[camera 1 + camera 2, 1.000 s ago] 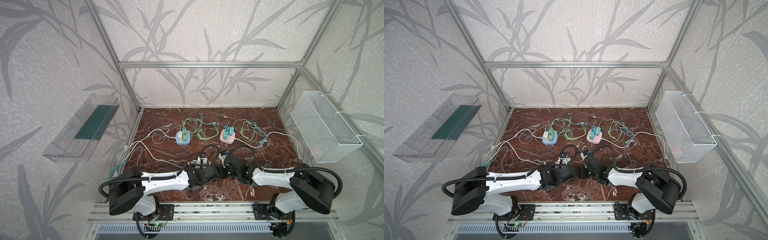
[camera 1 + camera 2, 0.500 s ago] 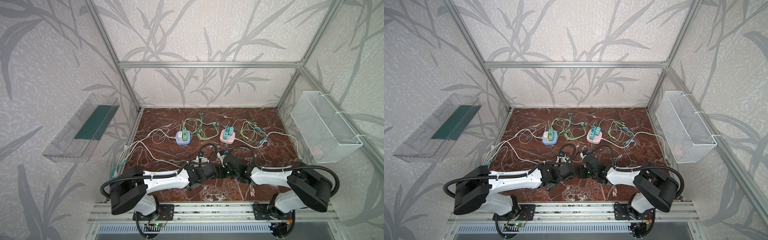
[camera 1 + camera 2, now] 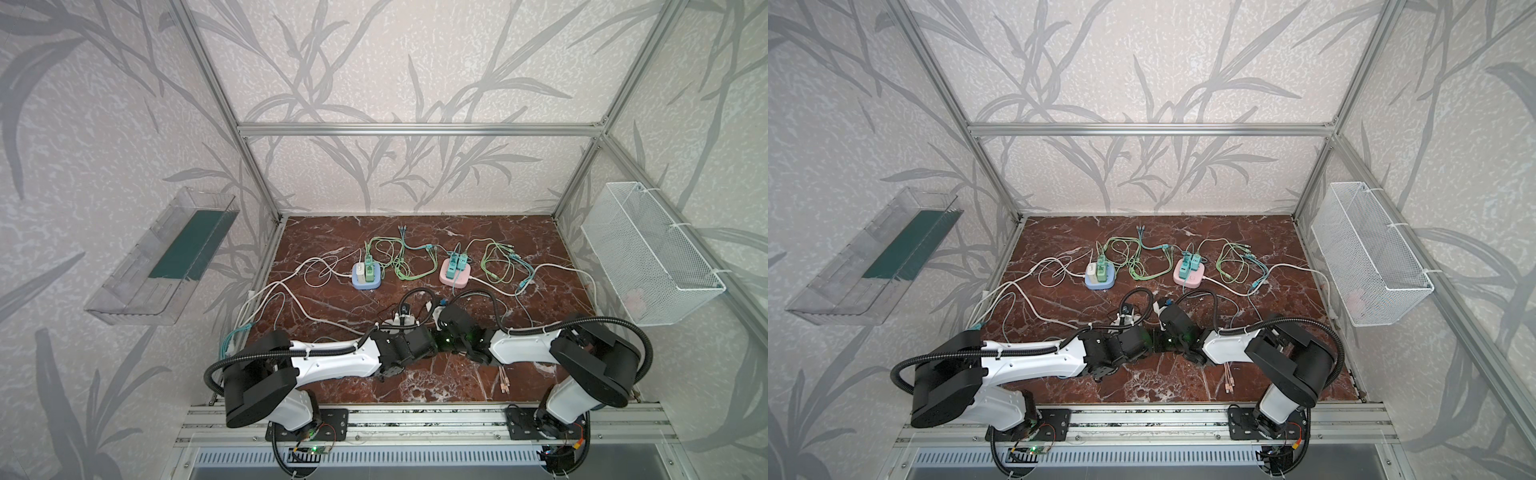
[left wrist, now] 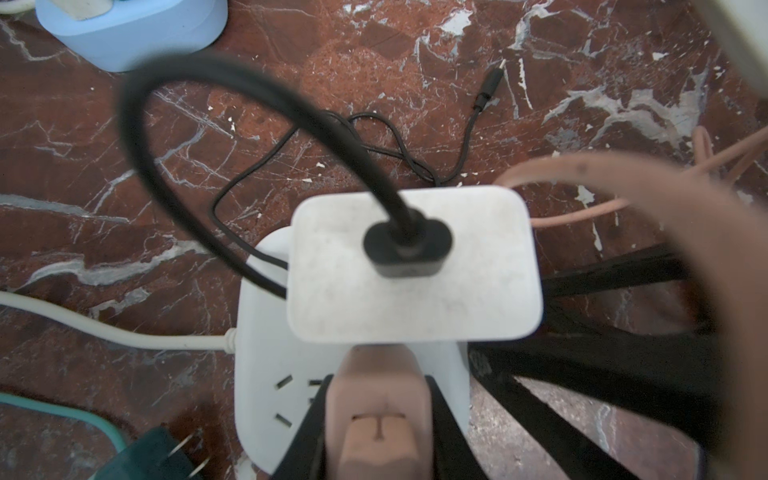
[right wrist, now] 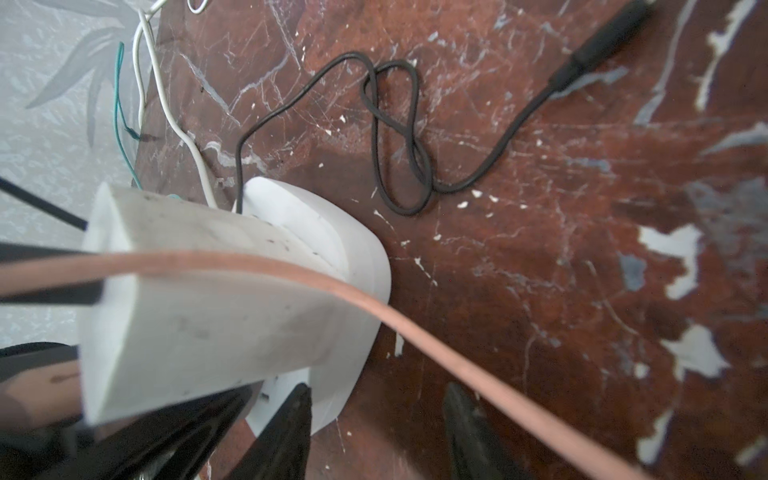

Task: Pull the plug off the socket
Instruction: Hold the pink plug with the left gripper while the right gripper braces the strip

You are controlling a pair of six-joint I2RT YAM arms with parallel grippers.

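So the pink plug [image 4: 376, 419] sits in the top face of the white socket [image 4: 257, 332], at the front middle of the marble floor [image 3: 519, 249] where the two arms meet. The left gripper [image 4: 377, 386] is clamped on it, with a black finger [image 4: 307, 428] tight against each side. The plug stands upright, its long axis running straight up from the socket face toward the wrist camera.

It's crowded in there, though. A chunky white adapter [image 4: 415, 270] is plugged in just beside the pink plug, and they look like they touch. A thick black cable [image 4: 232, 83] loops up out of the adapter's top. A pink cable [image 5: 374, 307] runs across the adapter's side and passes in front of the right gripper's [image 5: 380, 390] fingers [image 5: 286, 432]. Those fingers are apart: one is over the socket's corner, the other over bare floor. Can't tell if it's actually pressing on anything.

A thin black wire [image 4: 492, 79] lies in a loose knot on the floor past the socket. A white cord [image 4: 104, 328] leaves the socket's side, and a loose teal plug [image 4: 162, 453] lies nearby with its prongs showing.

Further back there's a blue socket [image 3: 365, 276] and a pink socket [image 3: 455, 274] in a tangle of green cables [image 3: 392, 259]. A wire basket [image 3: 648, 257] and a clear tray [image 3: 162, 257] hang on the side walls.
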